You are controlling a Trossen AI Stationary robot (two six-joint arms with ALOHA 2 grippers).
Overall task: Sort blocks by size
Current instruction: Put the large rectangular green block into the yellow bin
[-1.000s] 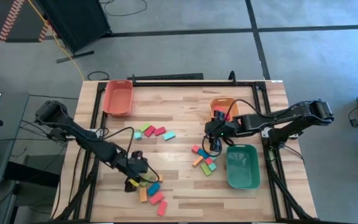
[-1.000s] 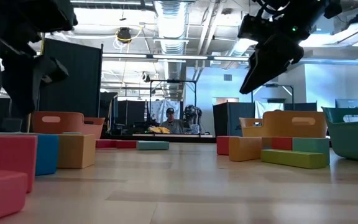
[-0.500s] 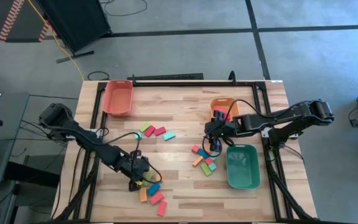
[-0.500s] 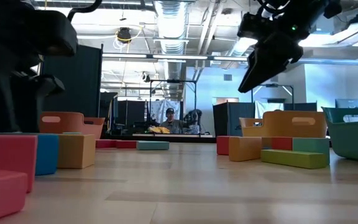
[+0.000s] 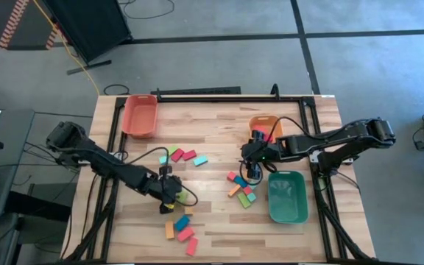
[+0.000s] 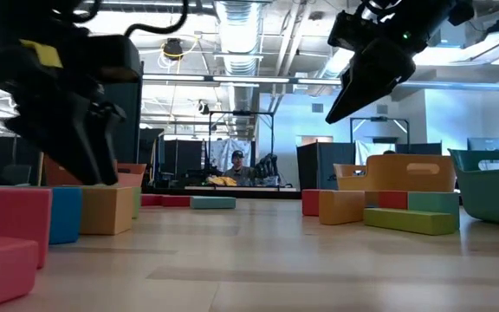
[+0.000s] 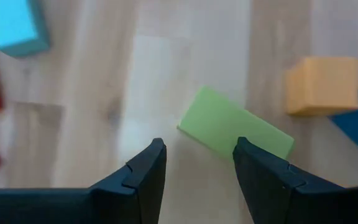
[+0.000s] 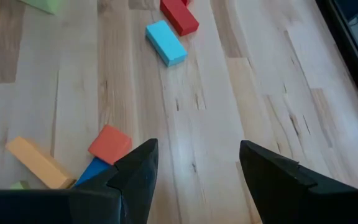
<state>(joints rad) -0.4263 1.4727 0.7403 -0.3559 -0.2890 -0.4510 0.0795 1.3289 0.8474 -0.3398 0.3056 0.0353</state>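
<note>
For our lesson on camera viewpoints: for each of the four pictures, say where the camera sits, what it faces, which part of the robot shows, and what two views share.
High view: overhead, looking straight down at the table; both arms show.
Low view: at tabletop height, looking level across the blocks into the room; both arms hang in from above.
Left wrist view: on the left arm, looking down past the open left gripper at a green block.
Right wrist view: on the right arm, looking down past the open right gripper at a teal block.
Shared: the green tray shows in the high and low views.
</note>
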